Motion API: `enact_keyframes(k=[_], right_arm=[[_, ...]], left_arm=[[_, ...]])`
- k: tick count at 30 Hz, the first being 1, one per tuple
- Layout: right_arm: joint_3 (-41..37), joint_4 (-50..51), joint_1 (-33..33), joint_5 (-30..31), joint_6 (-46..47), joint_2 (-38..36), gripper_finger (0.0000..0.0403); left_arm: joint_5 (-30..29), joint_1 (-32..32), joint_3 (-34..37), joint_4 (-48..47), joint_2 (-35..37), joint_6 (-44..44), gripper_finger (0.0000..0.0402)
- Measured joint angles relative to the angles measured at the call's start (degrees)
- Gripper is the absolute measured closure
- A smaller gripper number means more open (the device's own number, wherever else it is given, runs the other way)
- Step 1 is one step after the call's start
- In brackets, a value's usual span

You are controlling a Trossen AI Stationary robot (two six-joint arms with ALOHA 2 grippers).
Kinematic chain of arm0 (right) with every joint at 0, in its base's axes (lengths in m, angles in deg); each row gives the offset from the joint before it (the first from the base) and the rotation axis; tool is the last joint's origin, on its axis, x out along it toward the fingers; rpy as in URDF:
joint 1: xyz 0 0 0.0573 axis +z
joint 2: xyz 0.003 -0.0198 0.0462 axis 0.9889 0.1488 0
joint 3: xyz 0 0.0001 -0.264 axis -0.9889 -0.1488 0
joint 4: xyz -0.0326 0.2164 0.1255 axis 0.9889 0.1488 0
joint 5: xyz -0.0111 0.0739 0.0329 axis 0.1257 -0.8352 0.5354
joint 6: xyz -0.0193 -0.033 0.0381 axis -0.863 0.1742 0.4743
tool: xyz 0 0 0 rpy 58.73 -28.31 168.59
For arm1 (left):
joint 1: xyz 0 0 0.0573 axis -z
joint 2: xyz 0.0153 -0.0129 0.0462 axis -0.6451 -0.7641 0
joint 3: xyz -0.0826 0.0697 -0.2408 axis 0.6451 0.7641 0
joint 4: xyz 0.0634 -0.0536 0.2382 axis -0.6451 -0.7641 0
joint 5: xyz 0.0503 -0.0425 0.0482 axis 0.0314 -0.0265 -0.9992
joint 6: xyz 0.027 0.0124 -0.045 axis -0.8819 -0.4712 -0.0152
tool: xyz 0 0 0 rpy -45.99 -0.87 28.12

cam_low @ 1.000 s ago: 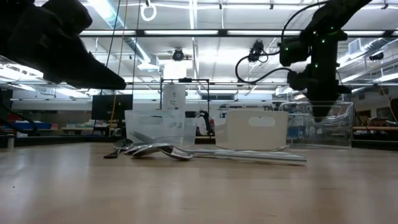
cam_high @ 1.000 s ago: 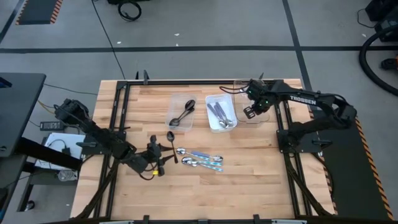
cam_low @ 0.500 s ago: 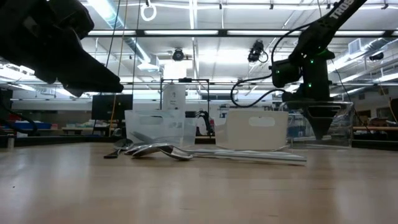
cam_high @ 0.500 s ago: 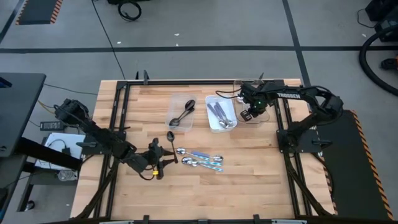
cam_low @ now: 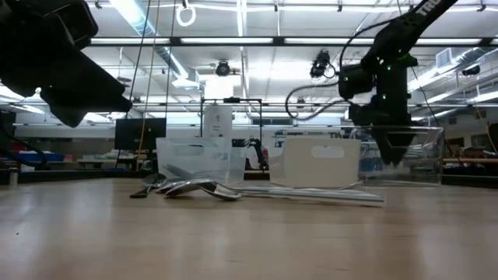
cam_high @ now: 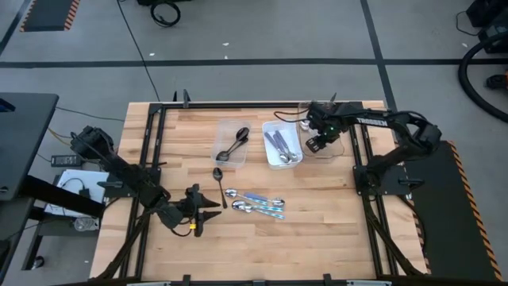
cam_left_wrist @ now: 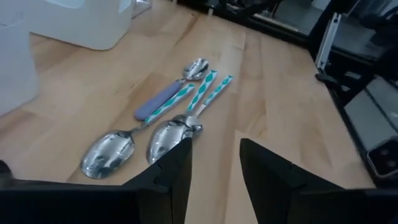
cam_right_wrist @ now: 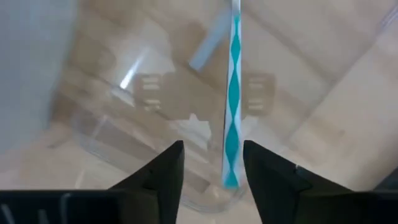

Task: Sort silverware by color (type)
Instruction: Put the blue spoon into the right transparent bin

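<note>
My right gripper hangs open over the clear tray at the far right. In its wrist view a spoon with a teal-and-white handle shows inside that tray. The handle's end lies between my open fingers and touches neither. Whether the spoon rests on the tray floor I cannot tell. My left gripper stands open near the table's middle. It points at several spoons with teal or lavender handles that lie flat on the wood.
A clear tray holds black spoons. A white tray beside it holds silver ones. One black spoon lies loose on the table between the trays and my left gripper. Bare wood runs along the near edge.
My right gripper has come down over the far-right clear tray and shifted a little toward the table's left. In the low view its tip was pointed and is blunter now, the fingers apart. My left gripper has drawn back slightly toward the near edge.
</note>
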Motion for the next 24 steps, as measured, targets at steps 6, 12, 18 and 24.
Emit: enact_keyframes(k=[6, 12, 18, 24], right_arm=[[2.84, -0.36, 1.79, 3.56, -0.01, -5.77, 0.0217], [3.5, -5.61, 5.99, 6.27, -0.04, -11.87, 0.0215], [3.52, -13.61, 15.29, 6.6, 0.42, -14.79, 0.0215], [3.54, -19.29, 25.36, 10.34, 1.62, -14.37, 0.0215]], left_arm=[[-0.28, 0.68, 0.0, -0.03, 0.0, 2.32, 0.026], [-1.45, 1.13, 0.0, 0.37, -1.35, 3.57, 0.026], [-1.83, 0.16, 0.0, 0.41, -3.75, 3.74, 0.026], [-1.92, -2.07, 0.0, 1.02, -4.09, -1.31, 0.026]])
